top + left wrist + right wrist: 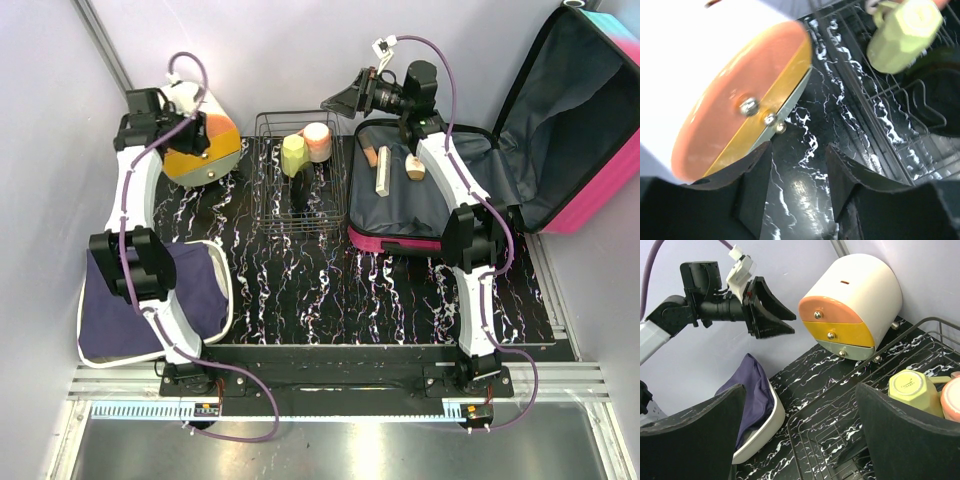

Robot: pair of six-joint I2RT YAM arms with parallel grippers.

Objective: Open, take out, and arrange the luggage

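Note:
The luggage [392,242] lies open at the right of the top view, its pink rim round a dark grey lining and its lid [575,110] leaning back. Inside lie a wooden block [382,170] and a small tan item [415,166]. My right gripper [345,100] [800,390] is open and empty, left of the luggage and above the wire basket [295,200]. My left gripper [203,135] [800,147] is open with only the tabletop between its fingers, just in front of the round drawer box [215,155] [730,90] [855,310].
The wire basket [840,415] holds a green cup [293,155] [912,390] [902,32] and a pink cup [317,140]. A white tray [225,300] [765,425] with a navy cloth [150,300] sits at the near left. Grey walls close in on the left and the back.

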